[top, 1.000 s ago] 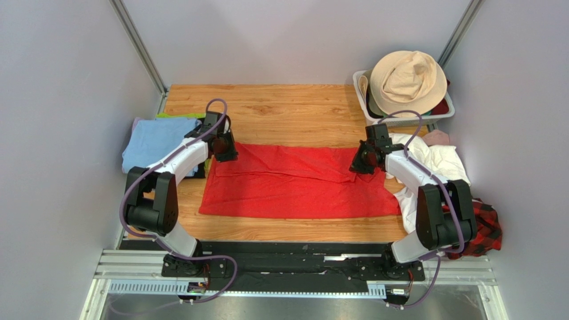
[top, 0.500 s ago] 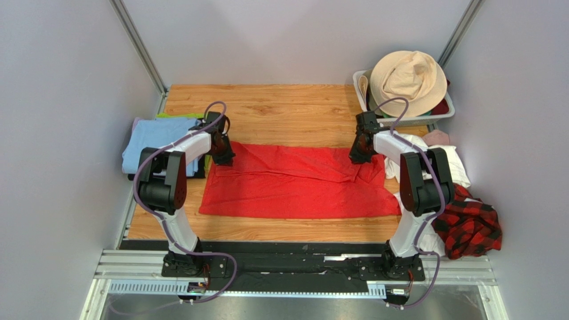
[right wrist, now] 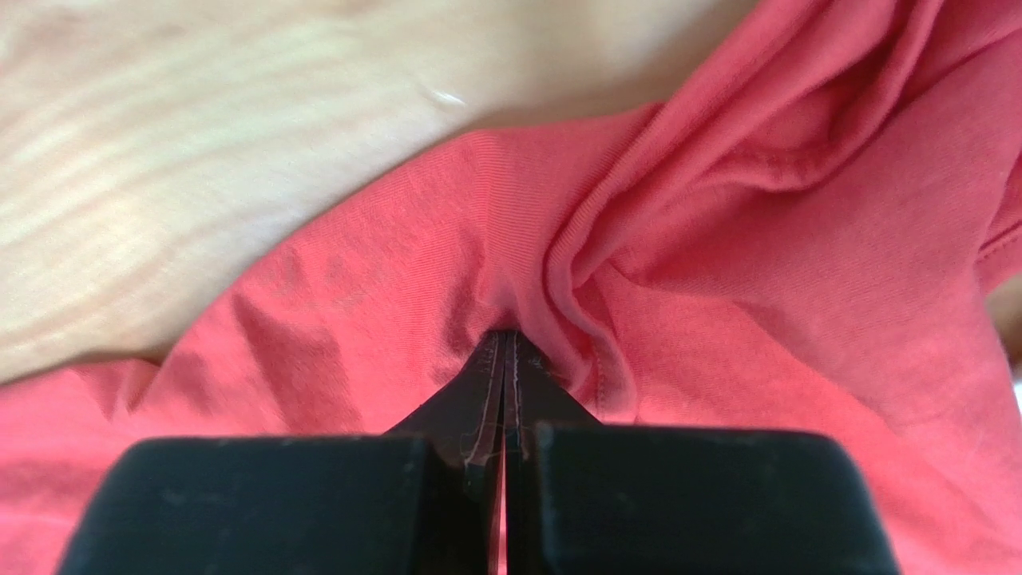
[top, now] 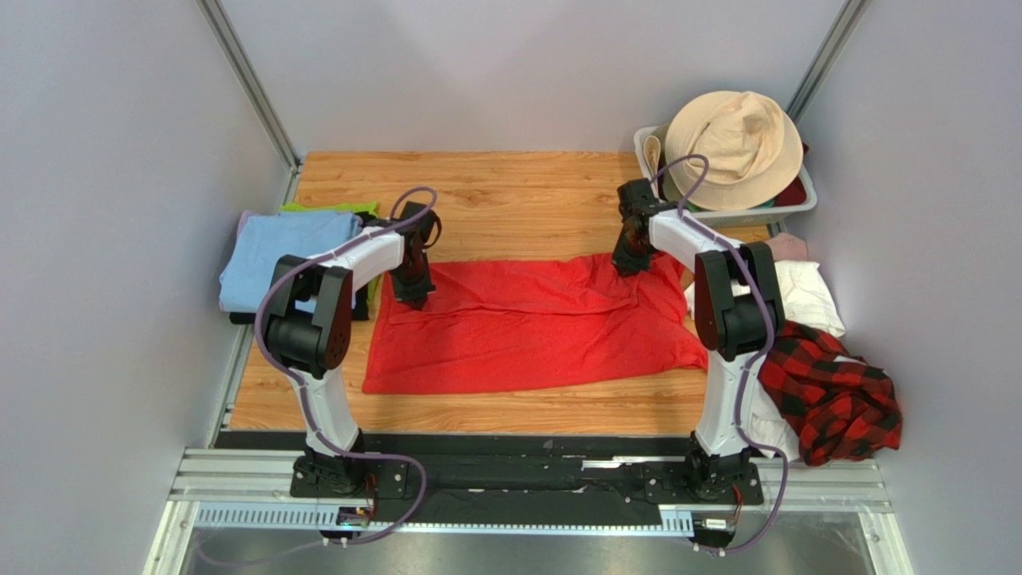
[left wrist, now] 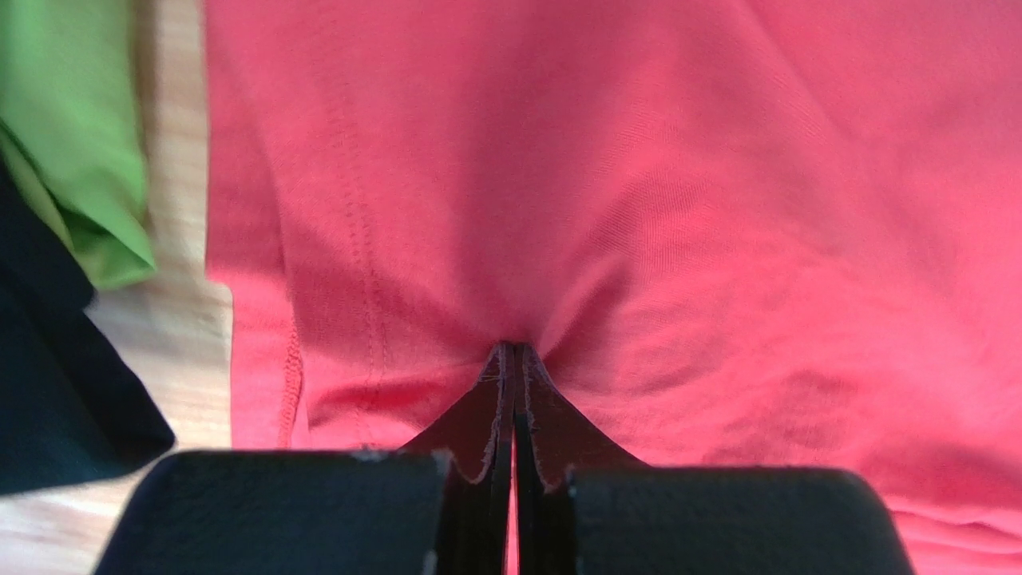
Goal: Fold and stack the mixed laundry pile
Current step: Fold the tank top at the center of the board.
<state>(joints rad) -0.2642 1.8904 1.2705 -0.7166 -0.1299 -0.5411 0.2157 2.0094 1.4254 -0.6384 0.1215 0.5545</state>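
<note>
At the near right edge of the worktop point(top: 516, 192), a red-and-black plaid shirt point(top: 840, 395) lies bunched beside the right arm's base. The red T-shirt point(top: 528, 324) is spread across the middle, its right end rumpled. The left fingers point(left wrist: 513, 359) are pressed together on a pinch of its far-left edge, and the right fingers point(right wrist: 504, 347) are clamped the same way on a fold at its far-right edge. White cloths point(top: 804, 294) and a small pink piece point(top: 786, 246) sit right of it. Left of it lie a black cloth point(left wrist: 48, 359), a green cloth point(left wrist: 72, 132) and a light blue cloth point(top: 282, 252). At the far right, a basket point(top: 654, 168) holds a beige hat point(top: 734, 144).
</note>
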